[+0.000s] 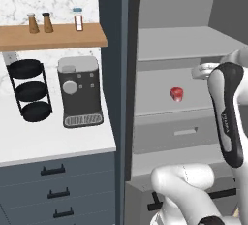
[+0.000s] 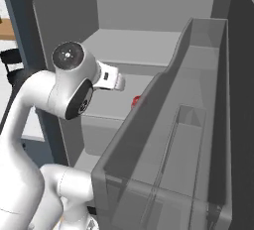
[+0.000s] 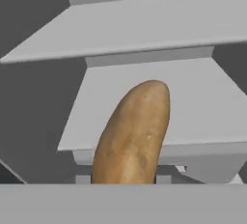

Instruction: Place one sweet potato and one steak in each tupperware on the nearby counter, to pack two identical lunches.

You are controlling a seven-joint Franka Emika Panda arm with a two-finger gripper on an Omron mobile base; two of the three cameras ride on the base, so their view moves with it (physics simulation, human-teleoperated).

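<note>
- The sweet potato (image 3: pixel 132 133) fills the lower middle of the hand view — a long, tan-brown tuber with a smooth, faintly mottled skin and a rounded tip, tilted up to the right
- It stands in front of grey fridge shelves (image 3: pixel 144 97), its lower end hidden behind a grey ledge at the bottom of the view
- Pincer fingertips are hidden, so I cannot tell whether the pincer is spread or pinching the sweet potato
- In the left base view, a small red item (image 1: pixel 177 94) lies on a middle fridge shelf
- White tabletop (image 1: pixel 43 139) to the left carries a coffee machine (image 1: pixel 80 92) and a black three-tier rack (image 1: pixel 30 89) — above them, a wooden shelf (image 1: pixel 51 36) with shakers
</note>
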